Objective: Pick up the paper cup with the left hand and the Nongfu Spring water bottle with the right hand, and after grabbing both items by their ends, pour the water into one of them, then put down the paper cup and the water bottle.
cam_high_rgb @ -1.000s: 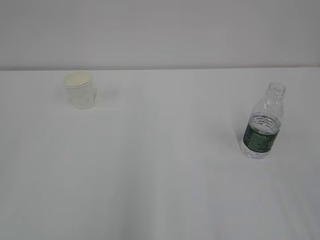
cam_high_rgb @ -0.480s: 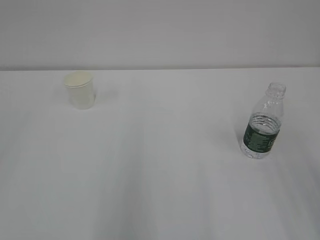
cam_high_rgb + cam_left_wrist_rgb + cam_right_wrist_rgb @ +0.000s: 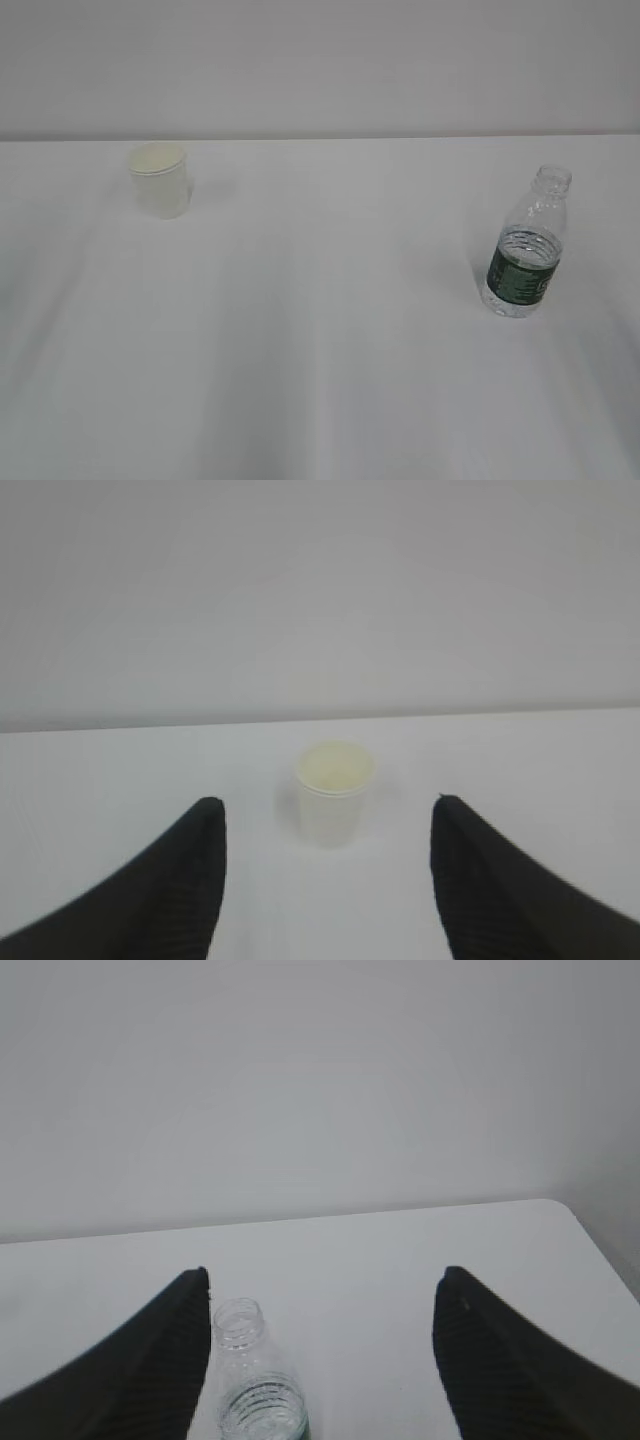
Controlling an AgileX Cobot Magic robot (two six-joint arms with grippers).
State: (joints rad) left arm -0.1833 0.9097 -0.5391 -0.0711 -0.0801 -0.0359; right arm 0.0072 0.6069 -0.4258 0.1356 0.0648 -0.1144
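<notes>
A: Where's the paper cup (image 3: 160,180)?

B: Upper left of the exterior frame, upright on the white table (image 3: 320,380), close to the table's far edge where it meets the wall (image 3: 320,60). Bare tabletop all round it.

A: And the Nongfu Spring water bottle (image 3: 525,250)?

B: Right of that frame, upright, capless, well apart from the cup. Wide open surface fills the middle and bottom of the picture.

A: The left hand (image 3: 325,880)?

B: Spread wide, holding nothing. In its wrist view the cup (image 3: 334,792) sits centred between the two fingertips, beyond them.

A: The right hand (image 3: 325,1360)?

B: Also spread, empty. The bottle (image 3: 255,1380) stands at the lower left of that view, just beside the left finger (image 3: 150,1360); whether they touch I cannot tell. The table's rounded corner shows at right.
</notes>
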